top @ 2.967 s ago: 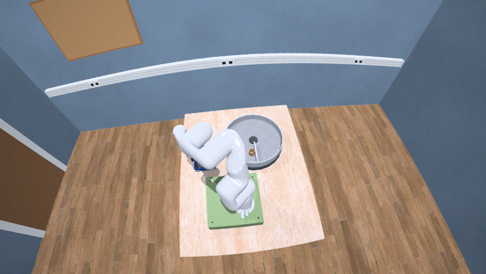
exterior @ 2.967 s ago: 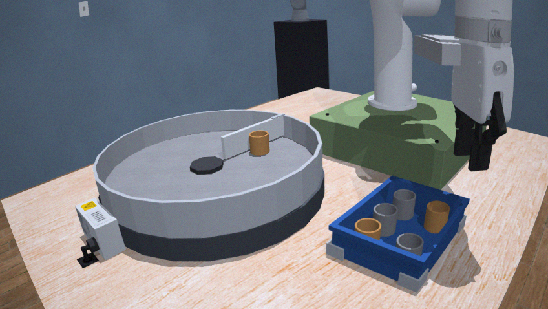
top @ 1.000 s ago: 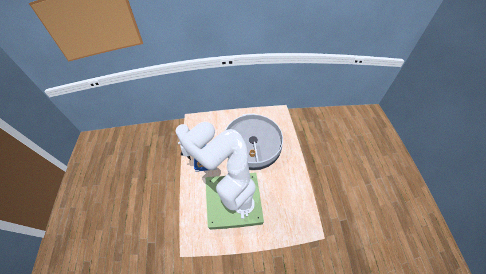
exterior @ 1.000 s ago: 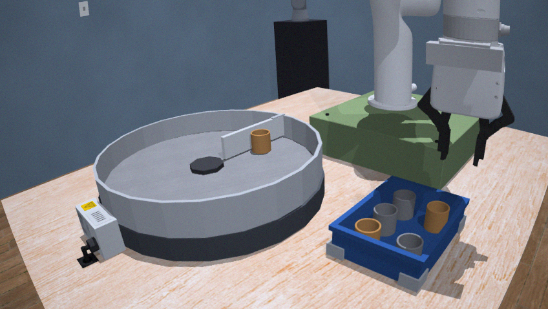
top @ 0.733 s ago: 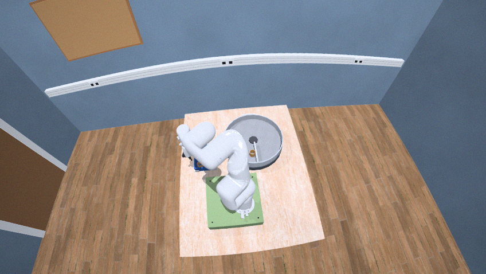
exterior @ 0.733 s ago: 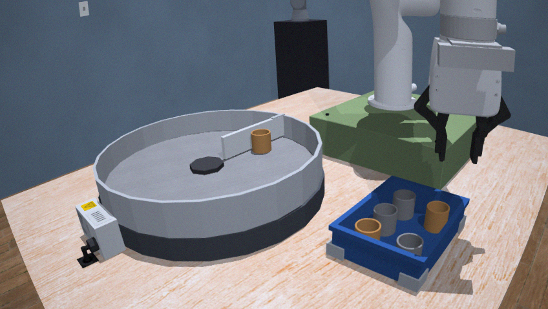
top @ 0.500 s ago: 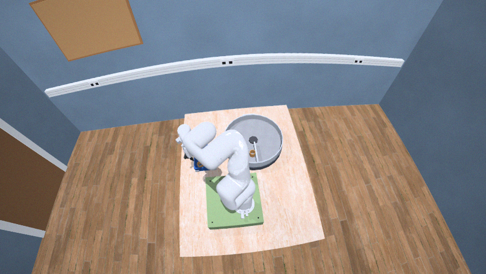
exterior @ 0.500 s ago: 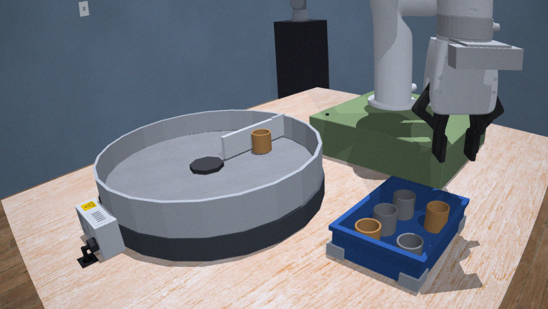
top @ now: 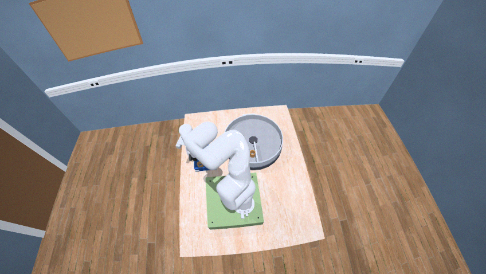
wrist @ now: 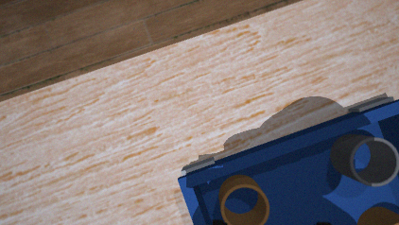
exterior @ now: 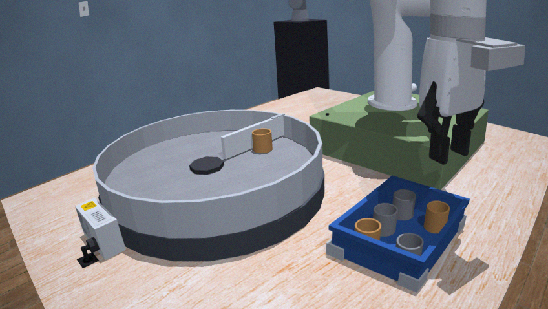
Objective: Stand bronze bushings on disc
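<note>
Bronze bushings are being sorted, and the black-fingered gripper (top: 192, 158) (exterior: 449, 152) (wrist: 271, 222) is hovering above the blue rectangular crate (exterior: 368, 254) (wrist: 293, 151), its jaws standing about half open and holding nothing. That part opening is probably leaving room to straddle one bushing without knocking its neighbours.

Below, inside the crate, an orange-brown hollow bronze bushing (top: 200, 166) (exterior: 436, 222) (wrist: 228, 186) is standing upright near a corner; a second bronze bushing (exterior: 367, 231) (wrist: 380, 216) is standing near another side. Three grey steel bushings are sharing the crate and should be staying there. Grey corner guides (exterior: 412, 282) (wrist: 199, 164) are keeping the crate level and located, so a straight lift seems wise.

Beside the crate, the turntable's grey disc (top: 269, 136) (exterior: 161, 161) is carrying a third bronze bushing (top: 252, 155) (exterior: 262, 143), standing on its open end beside the pale divider (top: 255, 149) (exterior: 238, 139), off the dark hub (top: 253, 140) (exterior: 206, 165), as asked.

The fingers (top: 192, 158) (exterior: 449, 150) have swivelled round
</note>
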Available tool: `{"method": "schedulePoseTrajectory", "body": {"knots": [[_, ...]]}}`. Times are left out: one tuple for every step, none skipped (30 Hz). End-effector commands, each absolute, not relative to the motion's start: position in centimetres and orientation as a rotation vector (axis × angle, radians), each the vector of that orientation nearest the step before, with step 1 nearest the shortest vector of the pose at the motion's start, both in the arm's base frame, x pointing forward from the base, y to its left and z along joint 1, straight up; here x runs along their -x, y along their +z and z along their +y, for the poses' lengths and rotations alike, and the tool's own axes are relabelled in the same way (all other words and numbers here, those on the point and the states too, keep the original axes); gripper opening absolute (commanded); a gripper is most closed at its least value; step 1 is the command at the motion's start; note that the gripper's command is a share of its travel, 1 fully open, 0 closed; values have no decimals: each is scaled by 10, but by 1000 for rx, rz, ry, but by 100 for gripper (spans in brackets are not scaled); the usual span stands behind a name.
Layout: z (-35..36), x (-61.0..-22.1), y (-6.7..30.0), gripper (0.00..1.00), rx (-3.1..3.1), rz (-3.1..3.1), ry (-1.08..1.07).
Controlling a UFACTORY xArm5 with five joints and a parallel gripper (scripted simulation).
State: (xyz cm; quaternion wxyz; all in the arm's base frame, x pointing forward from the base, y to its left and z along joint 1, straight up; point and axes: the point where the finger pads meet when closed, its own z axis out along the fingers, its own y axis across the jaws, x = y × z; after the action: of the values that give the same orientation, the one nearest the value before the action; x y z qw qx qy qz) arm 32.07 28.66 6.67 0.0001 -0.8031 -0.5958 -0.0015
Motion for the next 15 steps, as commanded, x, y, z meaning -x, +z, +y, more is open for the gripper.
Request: {"method": "schedulePoseTrajectory", "body": {"knots": [[285, -322, 68, 48, 2342, -2094, -14], [285, -322, 68, 48, 2342, -2094, -14], [284, -322, 68, 48, 2306, -2134, -14], [283, -322, 68, 48, 2270, -2173, -14], [283, -322, 68, 48, 2234, -2210, -14], [282, -322, 68, 48, 2198, -2245, -14], [282, -323, 68, 48, 2163, -2280, -14], [281, -323, 68, 48, 2128, -2313, -15], [281, -323, 68, 48, 2093, -2345, -15], [280, -323, 68, 48, 2059, -2375, -15], [280, -323, 68, 48, 2025, -2404, -15], [279, -323, 68, 48, 1992, -2432, -15], [279, -323, 68, 48, 1959, -2458, -15], [278, -323, 68, 48, 1927, -2483, -15], [278, -323, 68, 48, 1896, -2507, -15]]}}
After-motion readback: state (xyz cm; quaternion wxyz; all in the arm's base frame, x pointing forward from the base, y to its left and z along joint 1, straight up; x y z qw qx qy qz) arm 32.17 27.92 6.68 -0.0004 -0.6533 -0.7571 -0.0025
